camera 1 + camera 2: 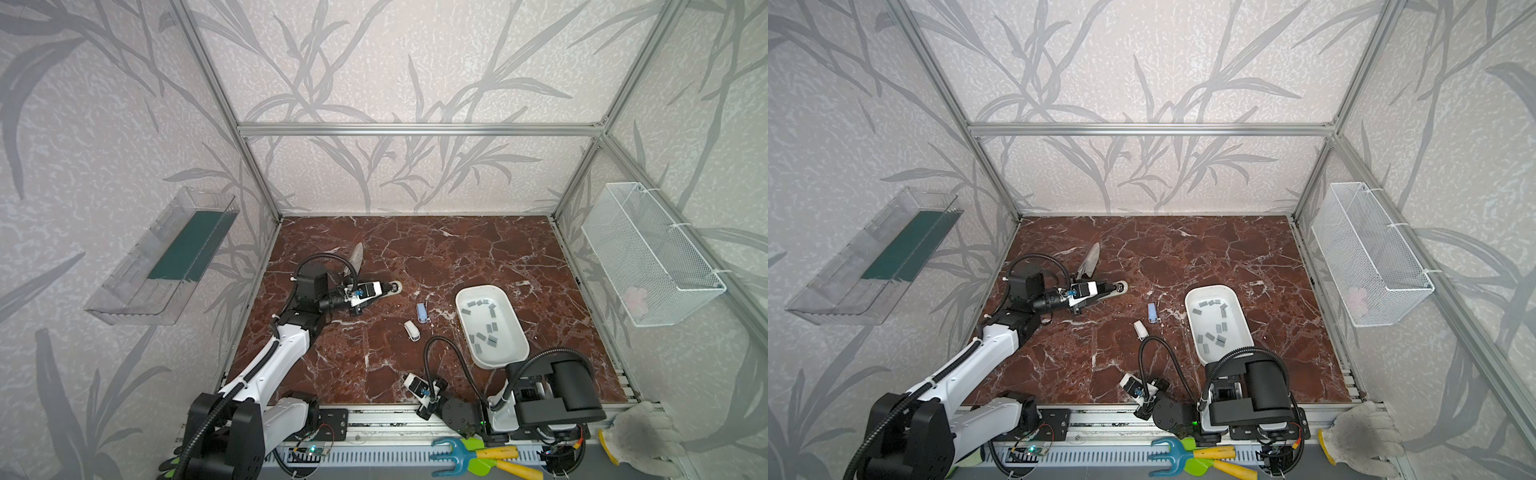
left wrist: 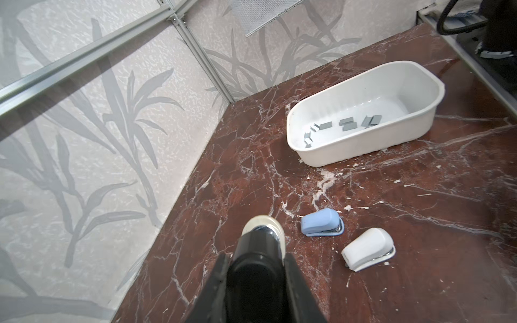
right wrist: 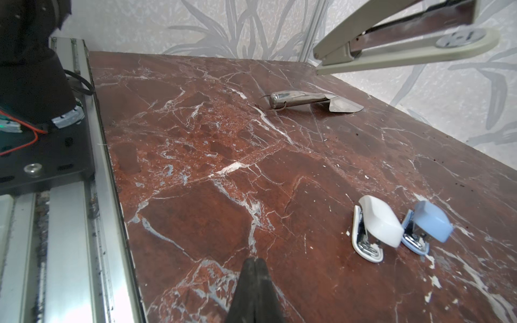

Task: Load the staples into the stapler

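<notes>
**Grey staples lying in the tub, well apart from both grippers**

Grey staples (image 1: pixel 484 324) are lying scattered inside the white tub (image 1: pixel 458 309), which is sitting on the marble table (image 1: pixel 374 365). In both top views they are lying at about 4 o'clock from the left gripper (image 1: pixel 380 288) and at about 1 o'clock from the right gripper (image 1: pixel 409 379), well apart from each.

The left gripper is clamping a large stapler (image 2: pixel 257 251) by its black body, the cream tip pointing towards the tub. The right gripper (image 3: pixel 253 265) is hanging low near the table's front edge, its jaws pressed together and holding nothing.

Only the right wrist view is showing the large stapler (image 3: pixel 405 53) from below, raised off the table with its two arms spread apart. The left wrist view is looking into the tub (image 2: pixel 363 145) at the staples (image 2: pixel 349 124).

A blue stapler (image 1: pixel 422 312) and a white stapler (image 1: pixel 411 331) are lying between the left gripper and the tub. A metal trowel (image 1: pixel 356 257) is lying at 11 o'clock from the left gripper.
</notes>
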